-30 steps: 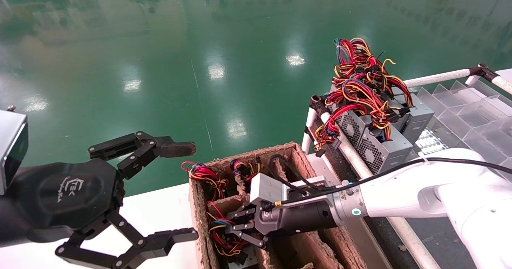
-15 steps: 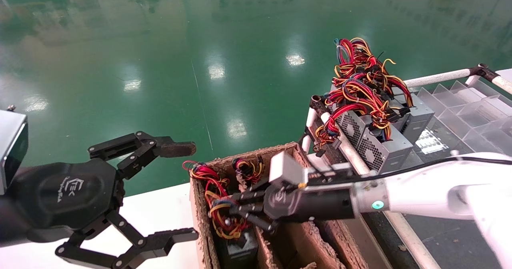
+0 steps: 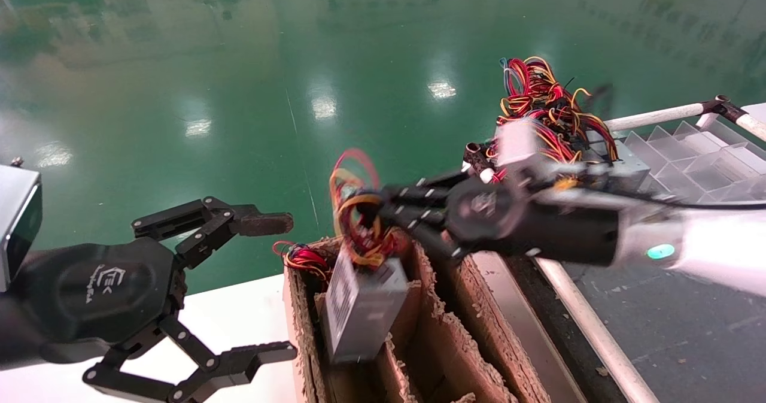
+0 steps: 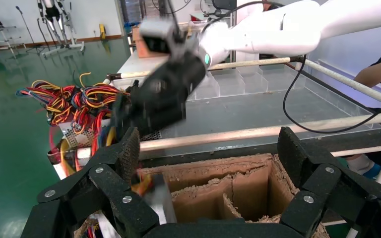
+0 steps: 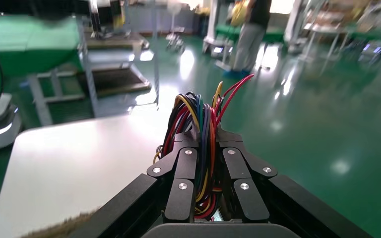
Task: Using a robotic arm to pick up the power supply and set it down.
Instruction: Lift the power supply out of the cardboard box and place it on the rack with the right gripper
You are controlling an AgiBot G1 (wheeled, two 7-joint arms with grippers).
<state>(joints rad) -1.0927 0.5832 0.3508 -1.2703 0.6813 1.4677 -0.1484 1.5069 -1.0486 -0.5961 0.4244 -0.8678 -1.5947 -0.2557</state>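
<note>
Two pincers, one cardboard box (image 3: 455, 331), perhaps four power supplies (image 3: 359, 307).

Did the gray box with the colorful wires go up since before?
Yes. The power supply has risen partly out of the cardboard box, hanging by its wires from the right gripper. The left gripper stays parked beside it.

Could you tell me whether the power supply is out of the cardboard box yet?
Only partly out: the power supply hangs by its wires from the right gripper, lower end still inside the cardboard box.

The grey power supply (image 3: 361, 304) is hung tilted partly inside the cardboard box (image 3: 455, 331), held by its wire bundle (image 5: 204, 144) in the right gripper (image 3: 374, 211).
</note>
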